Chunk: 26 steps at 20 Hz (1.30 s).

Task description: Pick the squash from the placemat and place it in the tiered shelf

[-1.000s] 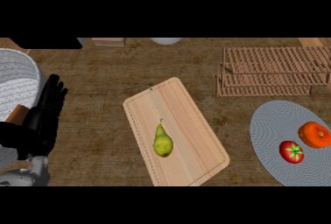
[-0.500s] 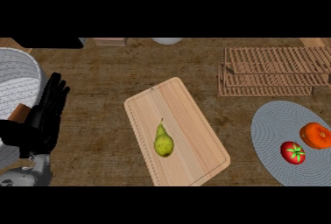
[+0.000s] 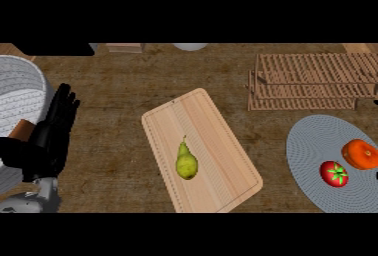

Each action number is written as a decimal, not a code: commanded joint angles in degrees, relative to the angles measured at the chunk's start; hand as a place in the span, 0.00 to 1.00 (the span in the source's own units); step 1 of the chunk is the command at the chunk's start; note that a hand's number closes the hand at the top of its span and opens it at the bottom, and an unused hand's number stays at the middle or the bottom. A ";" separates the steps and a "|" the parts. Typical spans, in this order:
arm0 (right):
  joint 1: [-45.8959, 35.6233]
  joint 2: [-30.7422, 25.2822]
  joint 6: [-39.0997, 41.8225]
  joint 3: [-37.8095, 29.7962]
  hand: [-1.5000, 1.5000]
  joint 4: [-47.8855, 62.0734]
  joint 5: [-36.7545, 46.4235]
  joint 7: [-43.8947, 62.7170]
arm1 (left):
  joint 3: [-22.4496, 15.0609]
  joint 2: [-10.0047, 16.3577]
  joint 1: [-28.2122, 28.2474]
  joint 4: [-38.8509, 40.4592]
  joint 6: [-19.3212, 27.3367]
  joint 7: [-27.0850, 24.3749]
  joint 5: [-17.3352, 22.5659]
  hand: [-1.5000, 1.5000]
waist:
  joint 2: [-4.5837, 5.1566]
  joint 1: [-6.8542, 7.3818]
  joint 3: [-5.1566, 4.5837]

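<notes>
The squash (image 3: 361,154) is an orange, rounded fruit lying on the grey round placemat (image 3: 314,137) at the right edge, next to a red tomato (image 3: 334,173). The wooden tiered shelf (image 3: 310,80) of slats stands at the back right, beyond the placemat. My left hand (image 3: 50,135) shows at the far left, open with fingers straight and pointing away, far from the squash. It holds nothing. My right hand's fingertips just show at the right edge.
A wooden cutting board (image 3: 214,145) lies slanted in the middle with a yellow-green pear (image 3: 185,162) on it. A white woven basket (image 3: 18,95) sits at the left edge behind my left hand. Bare counter lies between board and shelf.
My left hand has crept slightly forward and to the right. The squash, tomato and pear have not moved.
</notes>
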 commanded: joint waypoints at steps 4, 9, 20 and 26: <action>2.99 5.18 0.14 -4.30 0.00 1.83 6.70 -3.04 | 3.06 -0.72 2.36 -1.52 -2.96 -0.67 -0.49 0.50 | -0.11 -0.41 0.00; 1.70 7.24 2.27 -6.72 0.00 5.96 10.05 -7.08 | 1.24 -2.72 3.37 -6.49 -1.28 2.81 -4.22 0.50 | -0.13 -0.33 0.01; 2.66 13.84 -0.44 -11.51 0.00 13.01 18.43 -14.88 | 4.43 -5.42 2.86 -1.78 -5.46 0.59 -4.87 0.50 | -0.09 -0.42 0.00; -0.67 17.54 -4.81 -12.56 0.00 23.24 23.04 -22.12 | 6.76 -4.94 2.26 -5.21 -6.68 3.22 -4.50 0.50 | -0.06 -0.19 0.02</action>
